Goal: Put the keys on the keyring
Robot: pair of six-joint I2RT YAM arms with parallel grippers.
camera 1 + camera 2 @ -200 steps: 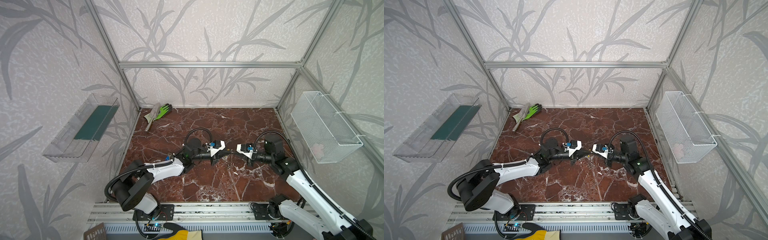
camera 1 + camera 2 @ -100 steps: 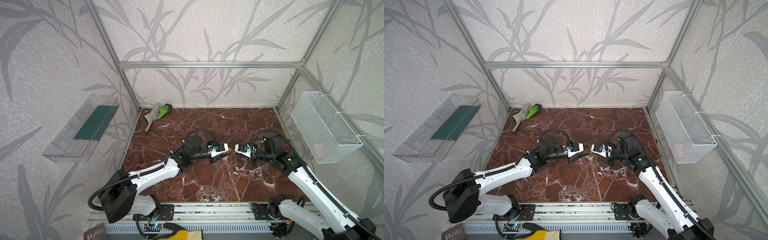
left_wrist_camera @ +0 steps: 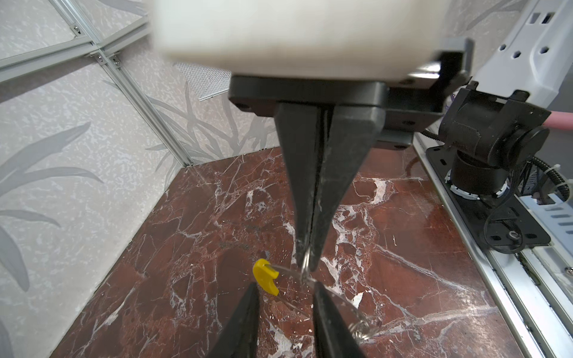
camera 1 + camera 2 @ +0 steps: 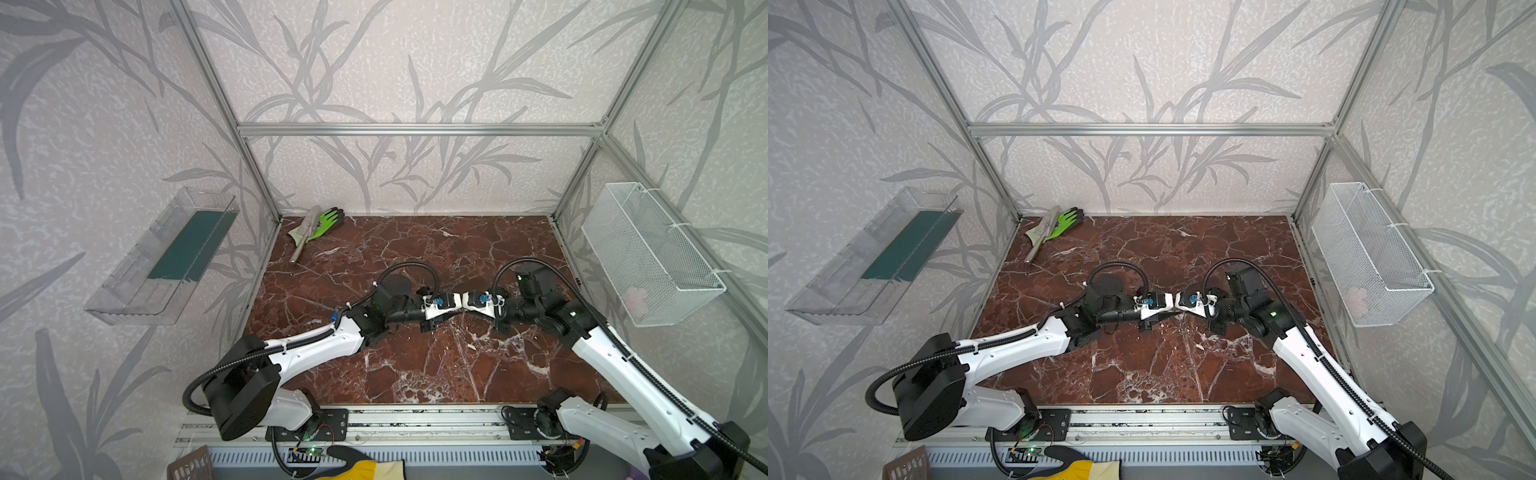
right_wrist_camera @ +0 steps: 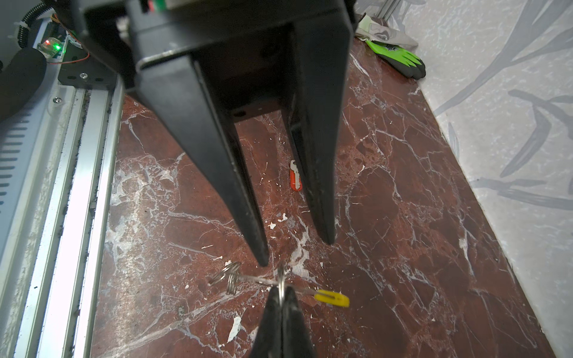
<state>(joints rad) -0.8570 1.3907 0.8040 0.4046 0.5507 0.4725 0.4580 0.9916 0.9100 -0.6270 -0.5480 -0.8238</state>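
In the right wrist view my right gripper [image 5: 280, 293] is shut on a thin metal ring of the keyring [image 5: 263, 281]. It holds it well above the marble floor. A thin silver wire crosses that ring, with a yellow section [image 5: 331, 299] at one end and small coiled rings [image 5: 229, 279] at the other. My left gripper [image 3: 286, 289] faces it tip to tip, open, with nothing in its grip. The yellow section [image 3: 265, 277] lies just past one fingertip [image 3: 252, 291]. One of the keys, with a red-orange head [image 5: 295, 179], lies on the floor under the left gripper. In both top views the grippers meet mid-floor.
A green glove [image 4: 330, 218] and a metal tool [image 4: 303, 241] lie in the back left corner. A white wire basket [image 4: 648, 257] hangs on the right wall and a clear tray [image 4: 166, 257] on the left wall. The aluminium rail [image 4: 415, 419] runs along the front edge.
The left arm has stretched out to the right and the right gripper has come left, so the gap between the two has closed. The left jaws have opened.
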